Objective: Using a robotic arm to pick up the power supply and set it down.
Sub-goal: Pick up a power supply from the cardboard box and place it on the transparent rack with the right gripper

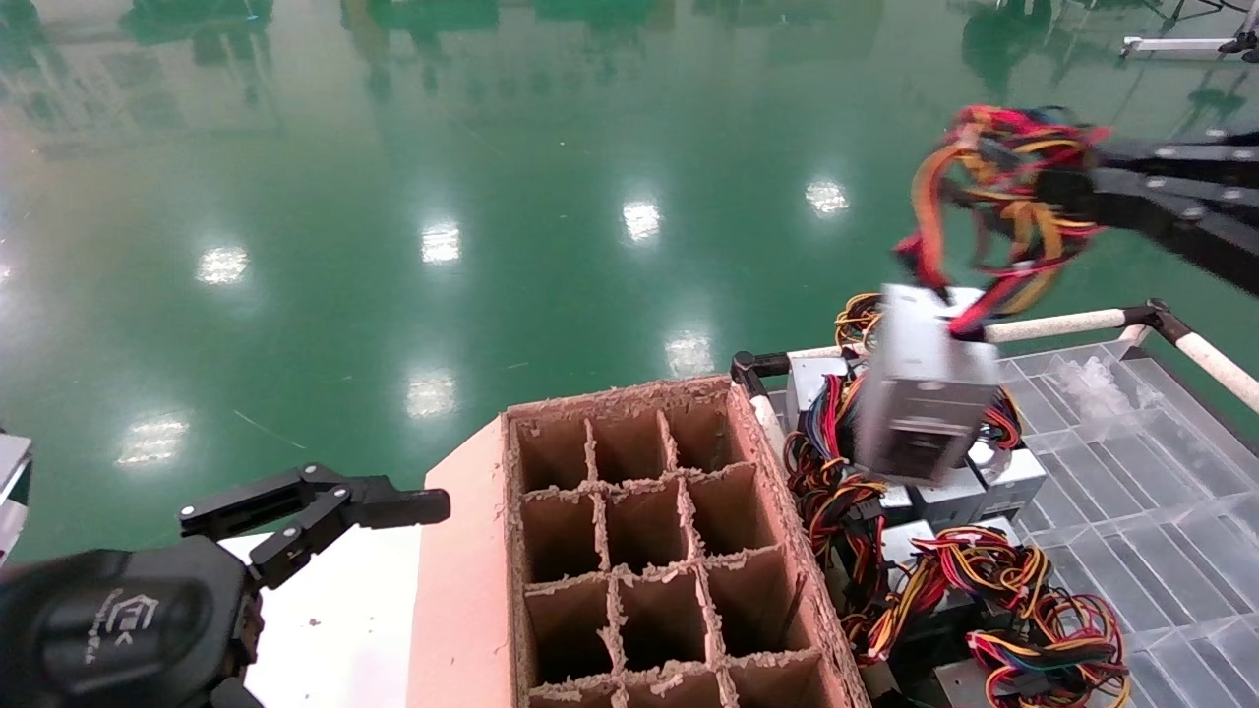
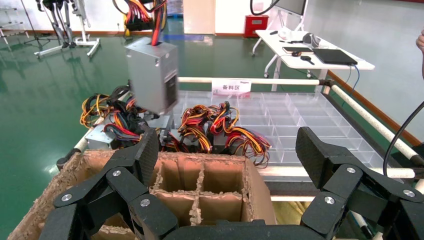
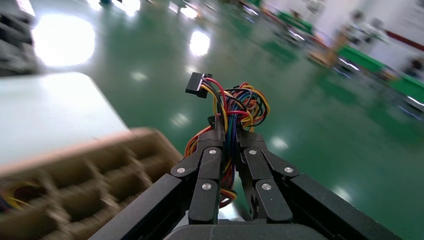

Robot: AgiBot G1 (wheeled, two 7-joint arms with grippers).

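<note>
A grey metal power supply hangs in the air by its bundle of coloured wires, above the pile at the right of the cardboard box. My right gripper is shut on that wire bundle, high at the right. The same power supply shows in the left wrist view, dangling above the other units. My left gripper stands open and empty at the lower left, beside the box; its fingers frame the box's near end.
A brown cardboard box with a grid of empty cells stands in the middle. Right of it lie several more power supplies with tangled wires on a clear-plastic divided tray with a white rail. Green floor lies beyond.
</note>
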